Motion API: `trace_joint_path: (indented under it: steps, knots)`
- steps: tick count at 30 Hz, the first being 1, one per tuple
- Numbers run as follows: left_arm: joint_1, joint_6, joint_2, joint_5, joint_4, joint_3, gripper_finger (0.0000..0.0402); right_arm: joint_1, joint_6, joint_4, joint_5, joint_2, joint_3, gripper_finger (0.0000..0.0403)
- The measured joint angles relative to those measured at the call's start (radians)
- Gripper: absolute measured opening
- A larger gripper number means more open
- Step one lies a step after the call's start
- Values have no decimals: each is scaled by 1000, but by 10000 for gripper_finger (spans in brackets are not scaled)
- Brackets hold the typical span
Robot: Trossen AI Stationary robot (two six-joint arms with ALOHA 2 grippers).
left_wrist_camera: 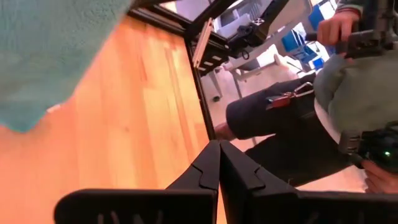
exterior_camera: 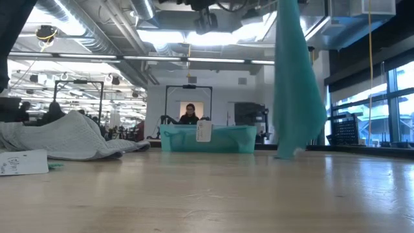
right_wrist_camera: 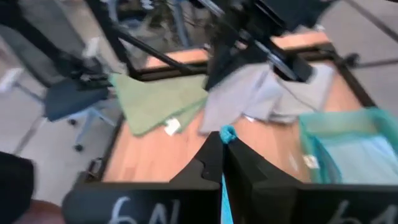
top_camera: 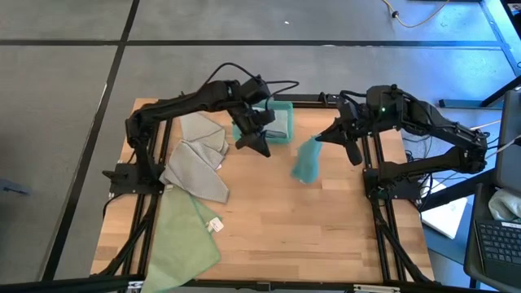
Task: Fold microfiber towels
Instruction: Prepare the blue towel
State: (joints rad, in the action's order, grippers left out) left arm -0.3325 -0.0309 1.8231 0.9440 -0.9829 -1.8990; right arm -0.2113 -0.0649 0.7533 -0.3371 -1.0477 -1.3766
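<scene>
A teal towel (top_camera: 308, 161) hangs in mid-table from my right gripper (top_camera: 321, 138), which is shut on its top. The low view shows this towel (exterior_camera: 294, 84) as a long drape. My left gripper (top_camera: 262, 148) is shut and empty, hovering beside the teal bin (top_camera: 273, 122) to the left of the hanging towel. A crumpled grey towel (top_camera: 199, 159) lies on the table at the left. A pale green towel (top_camera: 187, 236) lies spread at the near left corner, with a white tag (top_camera: 215, 225) at its edge. My right gripper pinches the teal towel near its top edge (right_wrist_camera: 227, 133) between its two fingers. A small tuft shows past the fingertips. The fingers come from the table's right, slanting a little downward. The towel hangs slack below them, and its lower end (exterior_camera: 284, 154) reaches down to the table top.
The rigid teal bin (exterior_camera: 207, 138) stands at the far middle of the table. Bare wood (top_camera: 326, 236) lies on the near right. A person (left_wrist_camera: 323, 106) stands past the table's near edge. Black frame rails (top_camera: 383, 236) run along the table's sides.
</scene>
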Motion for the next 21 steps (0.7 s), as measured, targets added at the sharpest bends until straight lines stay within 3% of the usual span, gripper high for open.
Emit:
trace_joint_path:
  steps: [3, 5, 12, 15, 21]
  knots:
    - [8, 8, -1, -35, 13, 0, 0, -5, -3, -25, -84, -20, 0, 5]
    - [13, 8, -1, -55, 17, 0, 0, -4, 16, -12, -83, -44, 0, 5]
    - [13, -21, -3, -88, 4, 0, 0, -5, 153, 15, 100, -130, 0, 5]
    - [12, -18, -17, -94, -34, 0, 0, -4, 153, -23, 68, -148, -18, 5]
    - [-3, -11, -75, -156, -59, 0, 0, 81, 153, 1, -30, -205, -181, 5]
